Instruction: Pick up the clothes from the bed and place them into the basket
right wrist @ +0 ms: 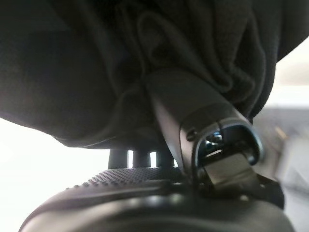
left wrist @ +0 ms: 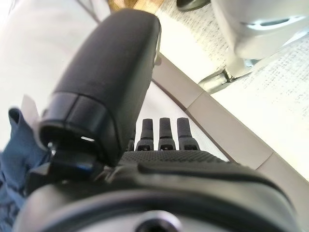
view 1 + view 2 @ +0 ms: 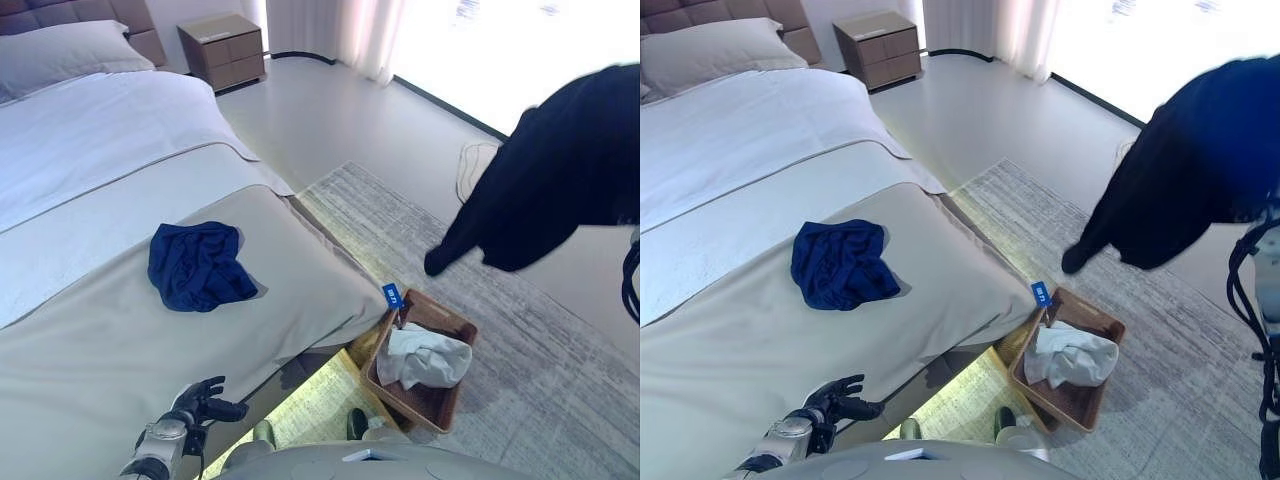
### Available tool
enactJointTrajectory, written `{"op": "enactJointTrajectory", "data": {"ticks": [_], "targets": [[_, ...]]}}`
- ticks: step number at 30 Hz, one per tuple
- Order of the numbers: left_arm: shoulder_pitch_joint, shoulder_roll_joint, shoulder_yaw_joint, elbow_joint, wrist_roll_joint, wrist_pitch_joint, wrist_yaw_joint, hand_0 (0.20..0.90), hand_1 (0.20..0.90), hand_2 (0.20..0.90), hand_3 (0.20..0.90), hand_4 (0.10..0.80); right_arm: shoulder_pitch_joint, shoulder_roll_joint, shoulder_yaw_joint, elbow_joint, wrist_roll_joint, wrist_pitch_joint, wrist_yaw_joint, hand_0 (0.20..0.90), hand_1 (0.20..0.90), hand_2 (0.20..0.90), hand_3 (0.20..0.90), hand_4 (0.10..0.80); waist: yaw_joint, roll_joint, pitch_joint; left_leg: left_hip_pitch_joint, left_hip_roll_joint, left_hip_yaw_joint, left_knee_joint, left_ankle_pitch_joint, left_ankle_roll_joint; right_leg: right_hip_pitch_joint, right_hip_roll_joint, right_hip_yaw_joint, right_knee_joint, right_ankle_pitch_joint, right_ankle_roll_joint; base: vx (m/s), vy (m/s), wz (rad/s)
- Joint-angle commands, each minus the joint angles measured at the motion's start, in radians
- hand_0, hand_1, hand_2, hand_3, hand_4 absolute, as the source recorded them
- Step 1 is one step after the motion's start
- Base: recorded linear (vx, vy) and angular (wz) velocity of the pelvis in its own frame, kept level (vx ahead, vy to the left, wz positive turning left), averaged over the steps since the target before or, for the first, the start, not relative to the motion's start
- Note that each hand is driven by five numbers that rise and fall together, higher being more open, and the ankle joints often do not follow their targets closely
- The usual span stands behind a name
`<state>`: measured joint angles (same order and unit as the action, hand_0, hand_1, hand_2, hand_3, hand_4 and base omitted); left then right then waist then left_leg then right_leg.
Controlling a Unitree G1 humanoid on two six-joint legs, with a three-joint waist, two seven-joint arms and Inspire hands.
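left hand (image 3: 200, 402) relaxed, empty, near the bed (image 3: 90, 360) edge. right hand (image 1: 193, 121) clenches a black garment (image 3: 560, 170) high, right of the basket (image 3: 445, 405). soft, floppy, light; bunched grip suits. blue clothes (image 3: 198, 265) wait on bed.

A garment (image 3: 198, 265) lies on the bed (image 3: 90, 330) to my left; the basket (image 3: 440, 405) sits on the rug (image 3: 540, 370) right of it, cloth (image 3: 425, 358) inside

A blue garment (image 3: 199, 266) lies crumpled on the bed (image 3: 90, 340), apparently alone.
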<state>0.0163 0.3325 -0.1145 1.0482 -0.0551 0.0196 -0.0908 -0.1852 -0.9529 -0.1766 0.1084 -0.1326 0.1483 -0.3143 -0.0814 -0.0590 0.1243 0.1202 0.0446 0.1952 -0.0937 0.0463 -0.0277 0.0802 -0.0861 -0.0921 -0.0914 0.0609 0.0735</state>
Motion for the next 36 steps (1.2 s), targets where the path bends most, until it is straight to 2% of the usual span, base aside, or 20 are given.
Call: {"op": "enactJointTrajectory", "data": {"ticks": [1,6,10,12,14,15,18,21,22,23,24,25,28,31,33,34,35,36], "targets": [[-0.015,0.064,-0.044,0.042,0.046,-0.012,-0.003,0.900,0.900,0.900,0.900,0.800,-0.092,-0.020,-0.007,0.007,-0.097,-0.054,0.050,0.300,0.300,0.300,0.200,0.100,0.036,0.010,-0.050,0.023,-0.044,-0.011,0.033,-0.147,0.052,-0.021,0.001,-0.036,0.107,-0.082,0.029,0.000,-0.093,-0.08],[-0.040,0.083,-0.080,-0.001,0.028,-0.015,-0.001,0.900,0.900,0.900,0.900,0.800,-0.106,0.033,0.092,0.162,-0.136,-0.012,0.084,0.300,0.300,0.300,0.200,0.100,0.037,0.041,0.004,-0.020,-0.046,-0.028,0.059,-0.140,0.058,-0.083,-0.010,-0.043,0.168,-0.095,0.026,-0.094,-0.113,-0.02],[-0.144,0.087,-0.144,-0.045,-0.057,-0.026,0.030,0.900,0.900,0.900,0.900,0.800,-0.243,0.037,0.204,0.305,-0.119,-0.004,0.038,0.300,0.300,0.300,0.200,0.100,0.034,0.090,0.127,-0.133,-0.050,-0.055,0.102,-0.118,0.056,-0.208,-0.026,-0.047,0.244,-0.105,0.016,-0.333,-0.086,0.01],[-0.197,0.082,-0.170,-0.069,-0.103,-0.045,0.046,0.900,0.900,0.900,0.900,0.800,-0.336,0.033,0.269,0.383,-0.114,0.000,0.020,0.300,0.300,0.300,0.200,0.100,0.031,0.128,0.203,-0.196,-0.058,-0.066,0.123,-0.101,0.049,-0.266,-0.028,-0.040,0.270,-0.110,0.006,-0.343,-0.045,0.01],[-0.216,0.080,-0.178,-0.082,-0.140,-0.056,0.056,0.900,0.900,0.900,0.900,0.800,-0.374,0.029,0.300,0.413,-0.113,0.023,0.025,0.300,0.300,0.300,0.200,0.100,0.030,0.148,0.231,-0.233,-0.058,-0.067,0.134,-0.086,0.043,-0.300,-0.027,-0.037,0.278,-0.105,-0.001,-0.191,-0.041,-0.03],[-0.236,0.077,-0.181,-0.105,-0.183,-0.069,0.067,0.900,0.900,0.900,0.900,0.800,-0.412,0.028,0.339,0.456,-0.116,0.040,0.015,0.300,0.300,0.300,0.200,0.100,0.028,0.173,0.271,-0.282,-0.056,-0.069,0.152,-0.071,0.034,-0.348,-0.027,-0.038,0.301,-0.108,-0.009,-0.136,-0.054,-0.07],[-0.250,0.078,-0.180,-0.127,-0.227,-0.085,0.077,0.900,0.900,0.900,0.900,0.800,-0.444,0.029,0.372,0.502,-0.111,0.066,0.022,0.300,0.300,0.300,0.200,0.100,0.028,0.193,0.305,-0.327,-0.055,-0.074,0.168,-0.058,0.026,-0.394,-0.028,-0.041,0.332,-0.117,-0.018,-0.112,-0.058,-0.10],[-0.272,0.088,-0.169,-0.182,-0.318,-0.110,0.080,0.900,0.900,0.900,0.900,0.800,-0.505,0.043,0.433,0.601,-0.095,0.094,0.017,0.300,0.300,0.300,0.200,0.100,0.038,0.232,0.361,-0.404,-0.053,-0.089,0.182,-0.024,0.010,-0.478,-0.025,-0.055,0.389,-0.136,-0.037,-0.095,-0.119,-0.06],[-0.275,0.094,-0.163,-0.198,-0.361,-0.111,0.075,0.900,0.900,0.900,0.900,0.800,-0.517,0.043,0.442,0.620,-0.092,0.109,0.021,0.316,0.316,0.316,0.219,0.119,0.043,0.242,0.373,-0.422,-0.052,-0.094,0.186,-0.017,0.006,-0.496,-0.025,-0.060,0.406,-0.145,-0.043,-0.054,-0.106,-0.06],[-0.276,0.093,-0.157,-0.207,-0.381,-0.112,0.069,0.900,0.900,0.900,0.900,0.800,-0.524,0.046,0.447,0.633,-0.084,0.123,0.018,0.589,0.589,0.589,0.538,0.438,0.045,0.248,0.379,-0.431,-0.052,-0.094,0.188,-0.013,0.003,-0.506,-0.024,-0.063,0.416,-0.149,-0.046,-0.016,-0.107,-0.02],[-0.277,0.092,-0.148,-0.220,-0.428,-0.113,0.062,0.900,0.900,0.900,0.900,0.800,-0.534,0.048,0.452,0.650,-0.068,0.134,0.012,0.900,0.900,0.900,0.900,0.800,0.046,0.255,0.388,-0.442,-0.051,-0.092,0.191,-0.009,0.000,-0.519,-0.024,-0.067,0.427,-0.155,-0.049,0.045,-0.111,0.00],[-0.277,0.087,-0.133,-0.240,-0.509,-0.109,0.046,0.900,0.900,0.900,0.900,0.800,-0.546,0.051,0.454,0.678,-0.039,0.132,-0.002,0.900,0.900,0.900,0.900,0.800,0.049,0.262,0.395,-0.448,-0.054,-0.098,0.195,-0.023,-0.009,-0.533,-0.029,-0.065,0.452,-0.191,-0.047,0.046,-0.130,0.04],[-0.278,0.048,-0.071,-0.262,-0.753,-0.084,-0.013,0.900,0.900,0.900,0.900,0.800,-0.561,0.084,0.427,0.746,0.088,0.115,-0.070,0.900,0.900,0.900,0.900,0.800,0.057,0.278,0.396,-0.499,-0.060,-0.101,0.210,-0.020,-0.013,-0.591,-0.034,-0.072,0.492,-0.212,-0.058,0.018,-0.111,0.19],[-0.283,0.019,-0.041,-0.259,-0.841,-0.065,-0.034,0.900,0.900,0.900,0.900,0.800,-0.570,0.125,0.389,0.795,0.180,0.090,-0.104,0.900,0.900,0.900,0.900,0.800,0.063,0.282,0.396,-0.523,-0.062,-0.106,0.201,-0.011,-0.014,-0.622,-0.031,-0.071,0.504,-0.218,-0.061,0.012,-0.074,0.23],[-0.292,0.003,-0.025,-0.255,-0.896,-0.042,-0.036,0.900,0.900,0.900,0.900,0.800,-0.574,0.152,0.356,0.822,0.276,0.098,-0.080,0.900,0.900,0.900,0.900,0.800,0.064,0.279,0.396,-0.533,-0.059,-0.105,0.189,-0.002,-0.016,-0.636,-0.022,-0.068,0.501,-0.216,-0.063,-0.019,-0.025,0.09],[-0.295,-0.002,-0.017,-0.255,-0.907,-0.033,-0.034,0.900,0.900,0.900,0.900,0.800,-0.569,0.163,0.343,0.838,0.313,0.100,-0.069,0.900,0.900,0.900,0.900,0.800,0.066,0.280,0.396,-0.552,-0.052,-0.096,0.186,0.020,-0.011,-0.653,-0.018,-0.079,0.492,-0.188,-0.071,0.032,-0.010,0.10],[-0.301,-0.013,-0.009,-0.249,-0.930,-0.013,-0.026,0.900,0.900,0.900,0.900,0.800,-0.557,0.182,0.322,0.869,0.373,0.105,-0.038,0.900,0.900,0.900,0.900,0.800,0.062,0.271,0.396,-0.533,-0.053,-0.102,0.178,0.002,-0.018,-0.640,-0.014,-0.066,0.493,-0.212,-0.063,-0.057,0.004,0.11],[-0.303,-0.016,-0.005,-0.245,-0.941,-0.004,-0.021,0.900,0.900,0.900,0.900,0.800,-0.548,0.195,0.309,0.886,0.399,0.102,-0.026,0.900,0.900,0.900,0.900,0.800,0.062,0.270,0.396,-0.547,-0.046,-0.093,0.175,0.022,-0.012,-0.651,-0.010,-0.075,0.482,-0.182,-0.071,0.039,0.001,0.13]]}}
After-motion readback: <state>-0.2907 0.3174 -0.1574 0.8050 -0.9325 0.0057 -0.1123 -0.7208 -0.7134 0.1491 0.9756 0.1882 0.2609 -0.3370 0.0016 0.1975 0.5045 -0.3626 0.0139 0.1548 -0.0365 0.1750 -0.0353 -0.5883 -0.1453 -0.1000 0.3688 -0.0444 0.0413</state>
